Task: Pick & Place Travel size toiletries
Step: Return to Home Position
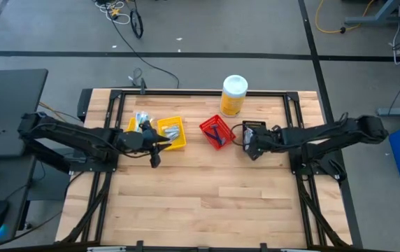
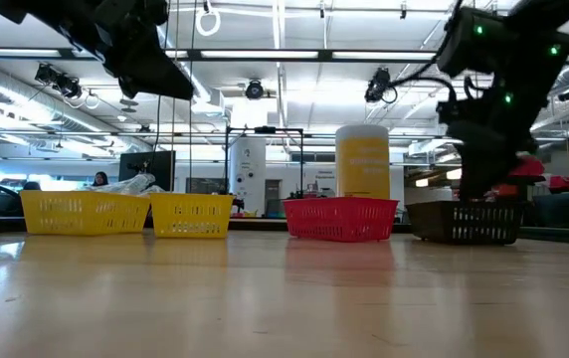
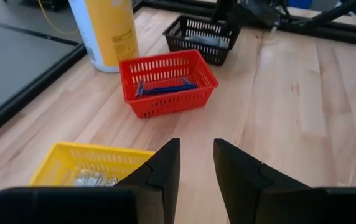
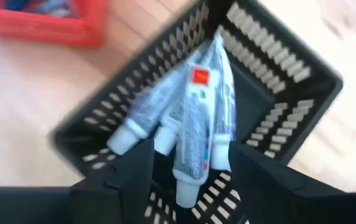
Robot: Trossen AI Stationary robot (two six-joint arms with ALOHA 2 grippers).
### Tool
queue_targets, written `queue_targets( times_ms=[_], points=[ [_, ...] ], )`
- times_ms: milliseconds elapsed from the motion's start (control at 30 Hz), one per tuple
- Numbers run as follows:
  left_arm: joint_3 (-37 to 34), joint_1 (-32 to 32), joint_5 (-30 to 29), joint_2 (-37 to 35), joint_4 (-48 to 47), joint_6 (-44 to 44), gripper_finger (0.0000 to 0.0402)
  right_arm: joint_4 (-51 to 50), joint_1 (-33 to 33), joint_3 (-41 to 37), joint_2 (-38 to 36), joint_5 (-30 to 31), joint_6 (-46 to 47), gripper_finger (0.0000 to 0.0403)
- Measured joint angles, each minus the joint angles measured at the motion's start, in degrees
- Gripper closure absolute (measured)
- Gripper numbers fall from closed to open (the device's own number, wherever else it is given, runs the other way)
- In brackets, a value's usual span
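Right wrist view: the right gripper (image 4: 190, 152) hangs just above the black bin (image 4: 277, 59), its fingers spread wide with nothing between them. At least 3 white toothpaste tubes (image 4: 193, 106) lie loose in the bin below.

In the high view the left gripper (image 1: 154, 150) sits at the near edge of the 2 yellow bins (image 1: 175, 134). Its own wrist view shows the fingers parted by a narrow gap and empty. The other toiletries in sight lie in bins too: blue-handled pieces (image 3: 162, 89) in the red bin (image 3: 165, 107) and silvery packets (image 3: 94, 179) in a yellow one.

With nothing to carry, going home well is mostly a matter of clearance. The right arm should probably rise straight up before it swings back, so that a finger cannot catch the light mesh rim and drag the bin toward the red one. The left should lift and draw away from the yellow bins. Both should stay clear of the tall yellow canister (image 1: 233, 94).
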Motion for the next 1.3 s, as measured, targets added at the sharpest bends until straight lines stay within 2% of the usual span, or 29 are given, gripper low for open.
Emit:
queue_targets(
  times_ms=[100, 267, 433, 533, 700, 900, 1033, 1133, 1300],
  points=[
    [0.0, 0.0, -0.9, -3.2, -1.6, 1.2, 0.0297, -2.3, 0.7, 3.9, -0.9, -0.3, -6.4, 0.0185],
    [0.0, 0.0, -4.2, -11.7, -7.0, 1.7, 0.0297, -2.7, 2.4, 10.2, -2.9, -0.1, -21.0, 0.0208],
    [0.0, 0.0, -4.5, -19.6, -12.5, 4.1, 0.0297, 2.9, 4.0, 11.6, -6.8, -0.1, -30.3, 0.0235],
    [0.0, 0.0, -4.4, -22.8, -15.2, 6.3, 0.0297, 7.2, 4.9, 9.5, -10.8, -1.7, -33.7, 0.0256],
    [0.0, 0.0, -4.4, -26.5, -16.0, 10.8, 0.0297, 16.1, 5.4, 2.9, -19.0, -9.1, -39.3, 0.0294],
    [0.0, 0.0, -3.3, -27.6, -16.0, 11.9, 0.0297, 25.2, 5.3, -4.6, -30.0, -10.1, -45.9, 0.0336],
    [-0.2, 0.0, -1.0, -27.5, -15.2, 13.1, 0.0297, 27.3, 5.2, -8.2, -36.9, -11.6, -47.7, 0.0358],
    [-3.4, 0.0, 0.8, -27.9, -9.1, 15.1, 0.0297, 27.2, 5.2, -10.6, -41.8, -15.1, -47.7, 0.0372],
    [-7.8, 0.0, 0.5, -31.1, -6.6, 18.0, 0.0297, 27.7, 5.2, -13.6, -48.6, -16.5, -47.7, 0.0386]
  ],
)
